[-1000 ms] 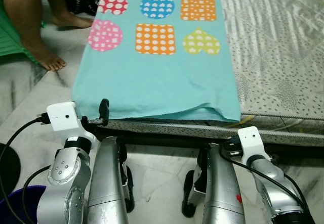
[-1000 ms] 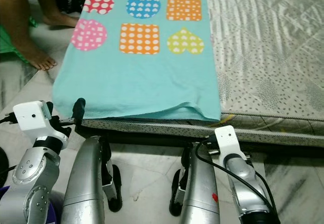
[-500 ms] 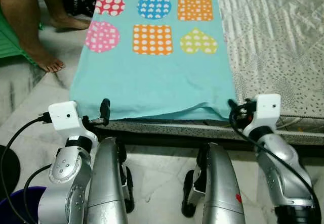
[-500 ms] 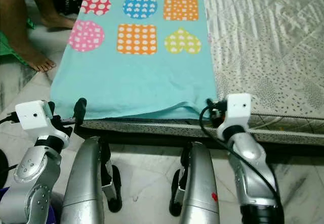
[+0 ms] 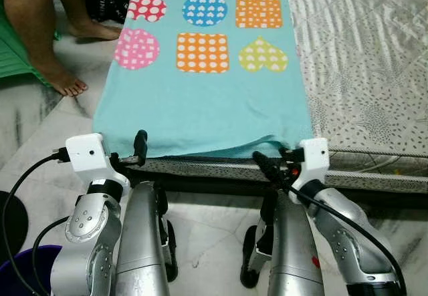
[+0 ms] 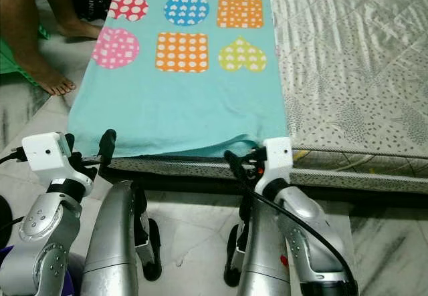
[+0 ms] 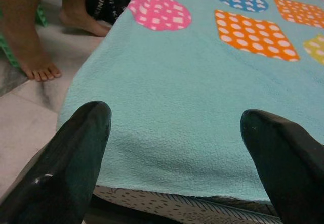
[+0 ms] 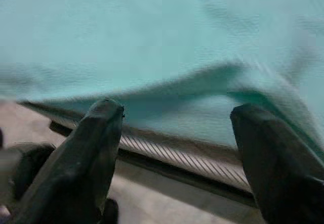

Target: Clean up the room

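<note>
Marble floor (image 5: pixel 207 236), low mattress (image 5: pixel 361 62) w/ teal blanket (image 5: pixel 200 102) spread on it.

Near edge: left gripper (image 7: pixel 172 153) at blanket's left corner, fingers apart, nothing held; right gripper (image 8: pixel 177 148) faces the lifted fold at the hem, jaws spread, not yet on cloth. Blanket lies flat, patterned w/ dotted hearts & squares. Farther off, a person's bare feet (image 5: pixel 63 82) on the floor. Risk, prob.: right pinch closes under the fold & grabs mattress trim, or only 1 corner lifts & blanket drags askew.

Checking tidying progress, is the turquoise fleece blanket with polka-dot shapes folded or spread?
Spread: the turquoise fleece blanket lies flat along the mattress.
</note>
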Available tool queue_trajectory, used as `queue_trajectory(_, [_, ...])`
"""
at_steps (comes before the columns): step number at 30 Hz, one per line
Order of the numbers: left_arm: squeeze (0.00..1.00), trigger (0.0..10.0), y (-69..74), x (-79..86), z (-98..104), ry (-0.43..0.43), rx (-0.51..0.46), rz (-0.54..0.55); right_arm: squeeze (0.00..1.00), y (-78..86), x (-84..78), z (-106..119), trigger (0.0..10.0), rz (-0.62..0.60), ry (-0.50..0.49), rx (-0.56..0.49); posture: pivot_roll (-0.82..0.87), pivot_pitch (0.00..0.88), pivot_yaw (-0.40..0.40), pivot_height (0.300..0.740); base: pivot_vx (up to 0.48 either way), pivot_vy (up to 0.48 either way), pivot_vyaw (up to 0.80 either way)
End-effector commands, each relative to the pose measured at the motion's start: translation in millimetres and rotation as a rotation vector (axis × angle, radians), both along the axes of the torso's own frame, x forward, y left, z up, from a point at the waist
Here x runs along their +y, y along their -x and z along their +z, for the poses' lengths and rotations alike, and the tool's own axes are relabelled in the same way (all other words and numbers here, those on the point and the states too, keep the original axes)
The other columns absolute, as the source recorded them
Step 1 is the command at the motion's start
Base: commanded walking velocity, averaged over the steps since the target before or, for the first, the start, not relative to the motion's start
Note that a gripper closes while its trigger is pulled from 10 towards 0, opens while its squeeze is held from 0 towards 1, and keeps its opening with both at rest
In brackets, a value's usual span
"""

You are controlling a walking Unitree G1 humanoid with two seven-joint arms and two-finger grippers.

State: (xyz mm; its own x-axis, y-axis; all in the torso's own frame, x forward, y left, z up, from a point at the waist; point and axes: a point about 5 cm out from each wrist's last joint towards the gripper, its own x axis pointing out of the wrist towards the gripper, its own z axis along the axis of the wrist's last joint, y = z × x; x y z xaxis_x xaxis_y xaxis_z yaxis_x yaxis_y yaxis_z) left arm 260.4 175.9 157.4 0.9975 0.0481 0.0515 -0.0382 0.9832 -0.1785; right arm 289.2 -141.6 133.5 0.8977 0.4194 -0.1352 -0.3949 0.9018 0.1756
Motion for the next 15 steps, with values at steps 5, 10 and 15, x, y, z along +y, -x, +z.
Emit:
queue_trajectory(5, [0.00, 10.0, 2.1, -0.7, -4, 0.002, 0.018, -0.002, 1.00, -11.0, 9.1, 17, 10.0, -0.013, -0.057, -0.080, 0.12, 0.319, -0.004, 0.530, 0.000, 0.000, 0.00])
queue_trajectory(10, [0.00, 10.0, 1.9, -0.6, -4, 0.001, 0.017, -0.001, 1.00, -17.5, 15.3, 16, 10.0, -0.030, -0.043, -0.091, 0.13, 0.318, -0.005, 0.530, 0.000, 0.000, 0.00])
queue_trajectory(15, [0.00, 10.0, 3.4, -1.3, -5, 0.001, 0.019, 0.000, 1.00, -25.6, 16.2, -2, 10.0, -0.049, 0.138, -0.028, 0.13, 0.317, -0.011, 0.530, 0.000, 0.000, 0.00])
